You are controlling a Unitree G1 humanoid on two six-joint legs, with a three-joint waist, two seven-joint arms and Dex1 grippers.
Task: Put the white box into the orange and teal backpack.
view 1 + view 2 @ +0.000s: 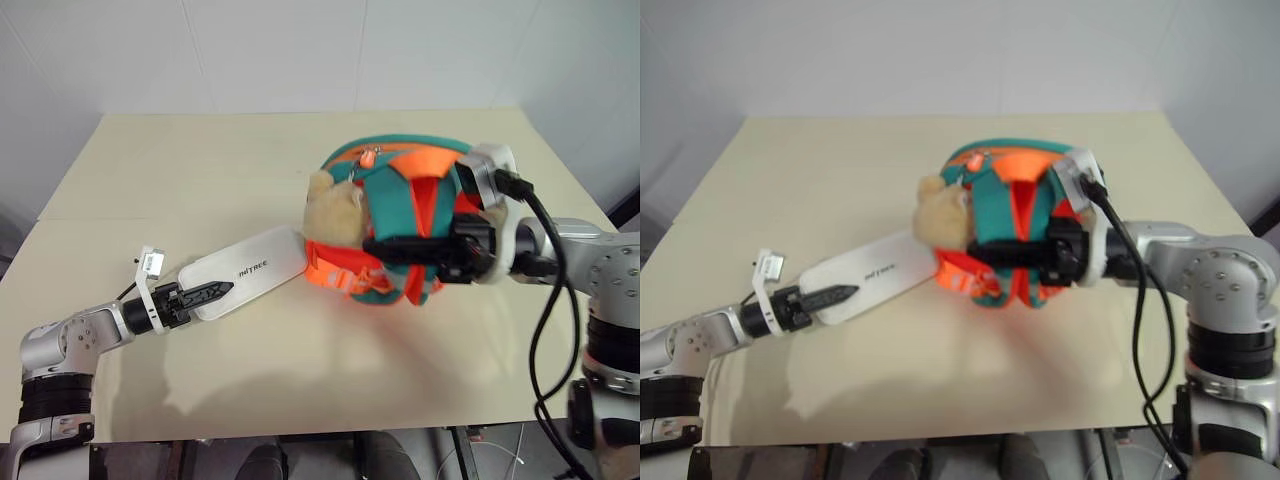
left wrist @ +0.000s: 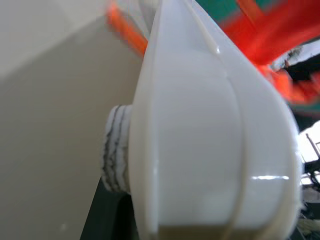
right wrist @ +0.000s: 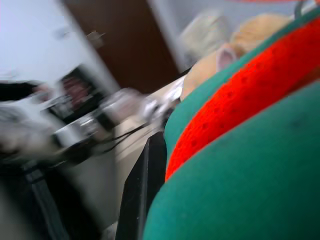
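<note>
At the near left of the beige worktop (image 1: 180, 170), the left pincer (image 1: 205, 293) is clamped on the near-left end of the white box (image 1: 262, 268), one black finger lying across its top face. The box is flat and long, with small dark lettering, and slants away to the right and farther back; its far end reaches the orange and teal backpack (image 1: 405, 205) and meets it just below the tan plush bear (image 1: 333, 210) at the backpack's left side. The left wrist view shows the box's rounded white end (image 2: 210, 145) close up, with orange straps behind it. To the right of the middle, the backpack appears raised off the worktop. The right pincer (image 1: 400, 247) reaches in from the right, pointing leftward, its black fingers clenched on the backpack's straps at the near side.
</note>
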